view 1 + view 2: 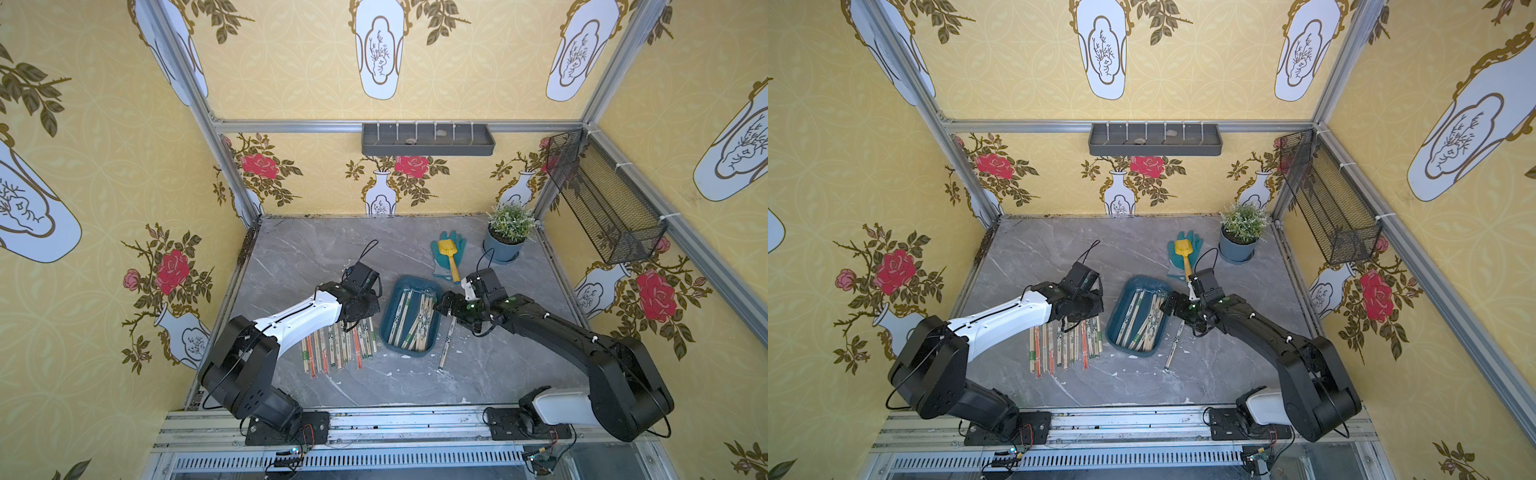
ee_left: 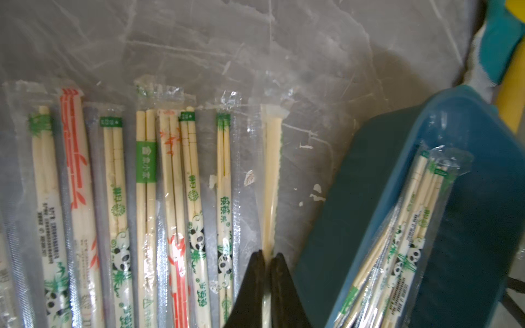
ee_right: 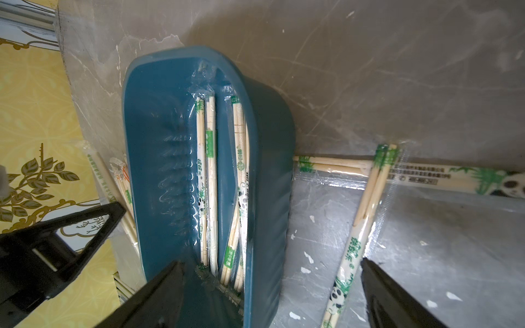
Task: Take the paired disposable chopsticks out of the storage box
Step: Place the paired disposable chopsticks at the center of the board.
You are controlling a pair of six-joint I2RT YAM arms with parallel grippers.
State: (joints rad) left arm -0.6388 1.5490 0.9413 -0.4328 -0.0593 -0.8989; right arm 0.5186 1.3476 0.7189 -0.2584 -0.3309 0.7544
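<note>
Left wrist view: left tool (image 2: 266, 259) clamps a chopstick pair (image 2: 272, 170) beside the row (image 2: 142, 184) on the desk (image 2: 312, 71); release likely next. Right tool (image 3: 270, 267) gapes over the storage box (image 3: 159, 142).

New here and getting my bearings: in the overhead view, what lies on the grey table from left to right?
Row of wrapped chopstick pairs → teal storage box → two crossed chopstick pairs → potted plant. The glove and yellow shovel overlap the crossed pairs sideways, so they are left out.
</note>
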